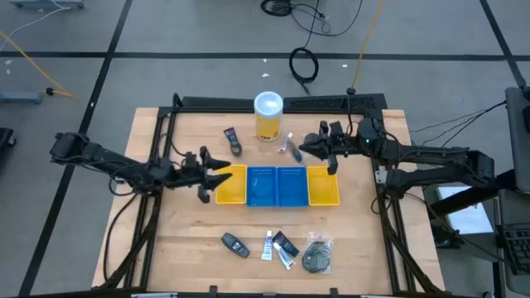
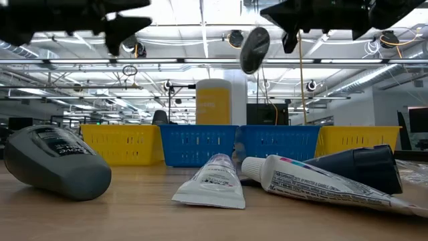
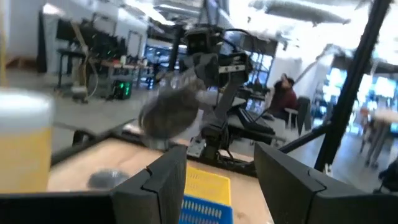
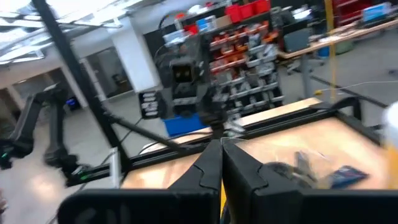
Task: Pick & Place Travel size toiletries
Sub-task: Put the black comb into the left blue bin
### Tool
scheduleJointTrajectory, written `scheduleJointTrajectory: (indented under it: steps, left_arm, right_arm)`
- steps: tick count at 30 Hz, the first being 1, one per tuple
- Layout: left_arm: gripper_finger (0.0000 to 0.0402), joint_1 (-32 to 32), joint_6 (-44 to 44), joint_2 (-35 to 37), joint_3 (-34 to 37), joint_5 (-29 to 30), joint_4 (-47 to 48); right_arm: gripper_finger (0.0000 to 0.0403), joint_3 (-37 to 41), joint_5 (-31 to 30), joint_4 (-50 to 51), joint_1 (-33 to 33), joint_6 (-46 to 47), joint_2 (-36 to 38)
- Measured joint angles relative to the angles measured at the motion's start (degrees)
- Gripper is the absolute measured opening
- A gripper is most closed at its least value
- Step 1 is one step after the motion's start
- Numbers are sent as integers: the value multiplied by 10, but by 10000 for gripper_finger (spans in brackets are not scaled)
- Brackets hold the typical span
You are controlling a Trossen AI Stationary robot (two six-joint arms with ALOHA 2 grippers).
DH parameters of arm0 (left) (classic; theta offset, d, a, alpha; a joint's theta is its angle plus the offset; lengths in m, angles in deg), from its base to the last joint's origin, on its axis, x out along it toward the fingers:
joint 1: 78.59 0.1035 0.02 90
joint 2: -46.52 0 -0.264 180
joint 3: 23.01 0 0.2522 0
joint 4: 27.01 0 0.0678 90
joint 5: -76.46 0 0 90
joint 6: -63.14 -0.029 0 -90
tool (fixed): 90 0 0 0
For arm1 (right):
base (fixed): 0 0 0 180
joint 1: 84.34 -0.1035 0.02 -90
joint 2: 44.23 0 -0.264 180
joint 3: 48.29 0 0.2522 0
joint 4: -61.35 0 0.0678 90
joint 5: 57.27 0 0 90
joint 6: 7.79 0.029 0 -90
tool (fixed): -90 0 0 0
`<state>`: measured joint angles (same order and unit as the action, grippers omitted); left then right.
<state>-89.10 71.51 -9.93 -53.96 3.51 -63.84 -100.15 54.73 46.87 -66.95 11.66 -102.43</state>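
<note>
Above the table's right side, the right gripper [image 1: 316, 149] hangs with its fingers pressed together on a round black disc [image 2: 254, 48] in clear wrap, which we judge is pinched by the wrap's edge so it can dangle free. It is carried high, near the right yellow tray [image 1: 324, 187], likely to be passed to the left gripper. The left gripper [image 1: 217, 178] moves open and empty just left of the left yellow tray [image 1: 231, 185]. Two blue trays [image 1: 276, 186] sit between the yellow ones. Near us lie a dark oval piece [image 1: 234, 244], a white tube [image 1: 267, 245], a dark tube [image 1: 286, 243] and a second wrapped disc [image 1: 317, 255]. Beside the far yellow canister [image 1: 268, 114] rest two more small items (too small for us to name). From above we can make out the held disc, and the tray floors are hidden at table level.
</note>
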Motion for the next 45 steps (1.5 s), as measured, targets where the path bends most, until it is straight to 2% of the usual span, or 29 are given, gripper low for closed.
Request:
scheduleJointTrajectory:
  steps: [8, 14, 20, 26, 37, 41, 45]
  left_arm:
    - [186, 48, -145, -140, -157, -119, 94]
    - [186, 70, -187, -243, -272, -126, 170]
    - [186, 84, -201, -307, -352, -140, 205]
    - [186, 102, -194, -336, -393, -286, 208]
    - [186, 121, -168, -362, -405, -294, 216]
    - [186, 122, -170, -362, -405, -329, 204]
    - [186, 122, -161, -372, -405, -337, 209]
  right_arm:
    - [0, 0, -17, 0, -84, -5, 0]
    - [0, 0, -40, 0, -128, -22, 0]
    - [0, 0, -40, 12, -150, -33, 0]
    - [0, 0, -42, 27, -161, -42, 0]
    - [0, 0, -42, 38, -167, -56, 0]
    - [0, 0, -42, 38, -167, -58, 0]
    - [0, 0, -42, 33, -167, -66, 0]
